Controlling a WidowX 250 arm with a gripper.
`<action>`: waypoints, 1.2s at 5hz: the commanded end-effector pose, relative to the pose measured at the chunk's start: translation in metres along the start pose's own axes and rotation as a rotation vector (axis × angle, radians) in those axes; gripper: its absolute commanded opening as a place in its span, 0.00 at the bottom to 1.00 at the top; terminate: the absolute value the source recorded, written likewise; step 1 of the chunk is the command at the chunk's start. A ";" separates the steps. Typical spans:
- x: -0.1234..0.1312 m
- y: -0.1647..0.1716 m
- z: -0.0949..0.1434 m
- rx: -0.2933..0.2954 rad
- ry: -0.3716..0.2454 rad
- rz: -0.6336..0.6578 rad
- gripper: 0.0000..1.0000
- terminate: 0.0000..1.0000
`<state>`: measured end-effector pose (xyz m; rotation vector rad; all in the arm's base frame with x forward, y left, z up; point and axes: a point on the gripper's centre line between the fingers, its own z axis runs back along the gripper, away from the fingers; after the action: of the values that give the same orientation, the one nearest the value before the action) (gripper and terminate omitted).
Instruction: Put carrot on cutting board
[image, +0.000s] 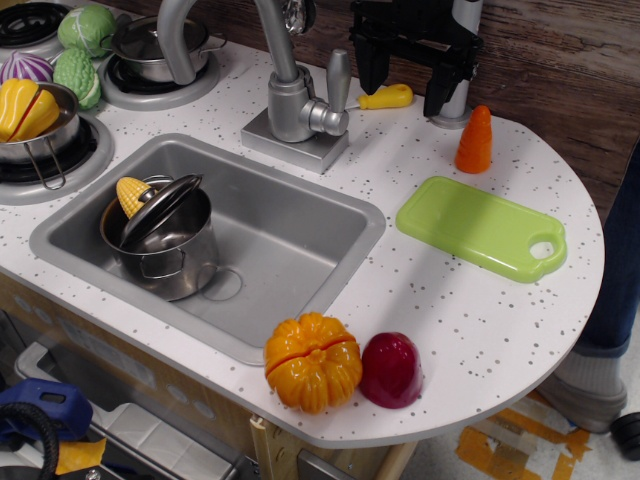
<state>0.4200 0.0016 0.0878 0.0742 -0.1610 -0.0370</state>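
Orange carrot (474, 140) stands upright at upper right of frame, just beyond the lime-green cutting board (481, 227); with the gripper (407, 88) hovering left of it, jaws apart and empty, you should descend squarely over its tapered body before closing.

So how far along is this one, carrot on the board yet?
Nothing is done yet. The carrot stands upright on the counter, just beyond the cutting board, which is bare. The gripper hangs open behind the carrot, holding nothing. Grasping, carrying and placing all remain.
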 end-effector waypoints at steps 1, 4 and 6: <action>0.000 0.000 0.000 0.000 0.000 0.000 1.00 0.00; 0.035 -0.024 -0.010 -0.001 -0.082 -0.077 1.00 0.00; 0.047 -0.044 -0.010 -0.038 -0.116 -0.080 1.00 0.00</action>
<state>0.4629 -0.0472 0.0554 0.0252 -0.2181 -0.1328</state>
